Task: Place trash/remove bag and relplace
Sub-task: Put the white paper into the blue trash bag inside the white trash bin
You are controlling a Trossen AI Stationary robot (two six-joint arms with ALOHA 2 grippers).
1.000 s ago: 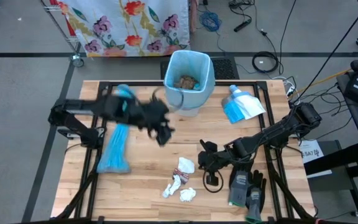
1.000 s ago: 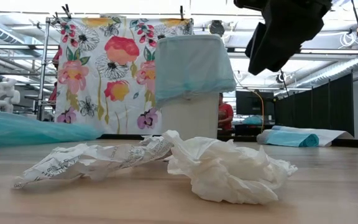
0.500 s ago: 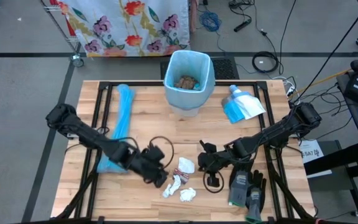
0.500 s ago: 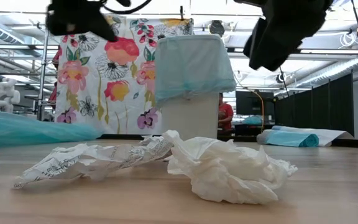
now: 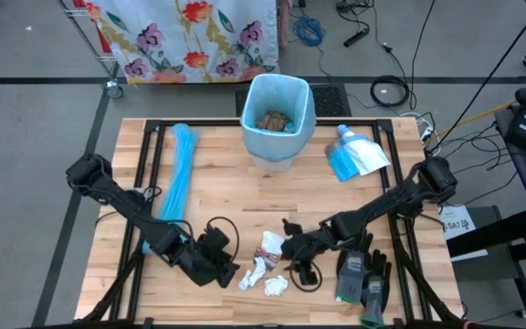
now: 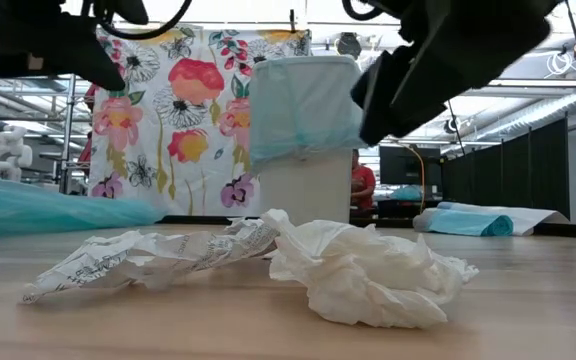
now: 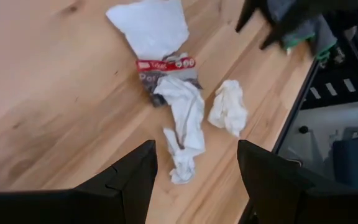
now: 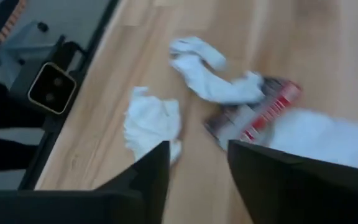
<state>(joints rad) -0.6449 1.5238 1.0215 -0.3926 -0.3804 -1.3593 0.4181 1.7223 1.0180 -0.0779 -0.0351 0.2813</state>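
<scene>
Low view, level across the wooden table (image 6: 528,320). Nearest the camera: crumpled white tissue (image 6: 368,265) touching a flattened printed wrapper (image 6: 138,262) beside it. Behind them, a white bin (image 6: 308,180) lined with a pale blue bag (image 6: 308,105) stands upright. Blue bag material (image 6: 38,205) lies at one edge, a blue roll (image 6: 463,222) at the other. Two dark arm sections hang overhead, one near each upper corner; fingers not discernible. Floral cloth (image 6: 178,110) hangs beyond; a person in red (image 6: 364,185) stands behind the bin.
</scene>
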